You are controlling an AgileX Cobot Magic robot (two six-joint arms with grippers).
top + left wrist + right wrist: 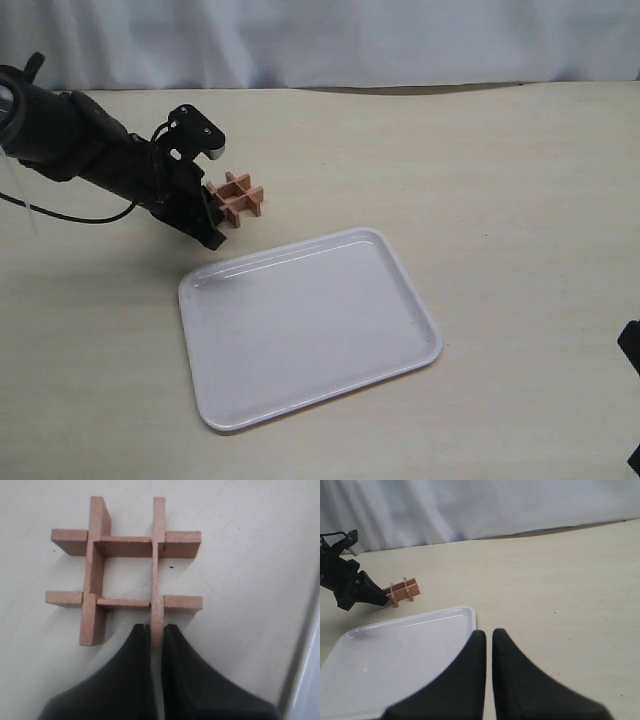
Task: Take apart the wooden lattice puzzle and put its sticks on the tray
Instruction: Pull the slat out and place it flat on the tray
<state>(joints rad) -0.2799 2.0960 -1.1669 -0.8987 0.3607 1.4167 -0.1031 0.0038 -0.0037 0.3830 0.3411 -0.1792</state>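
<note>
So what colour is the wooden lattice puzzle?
Reddish-brown; the wooden lattice puzzle shows best in the left wrist view.

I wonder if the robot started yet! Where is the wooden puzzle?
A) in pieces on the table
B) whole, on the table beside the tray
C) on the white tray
B: the wooden lattice puzzle sits whole on the table beside the tray, the left gripper pinching one stick.

Pale beige table [520,200], matte, faintly speckled. White creased cloth backdrop [350,40] hangs along the table's far edge, shadowed at the join.
</note>
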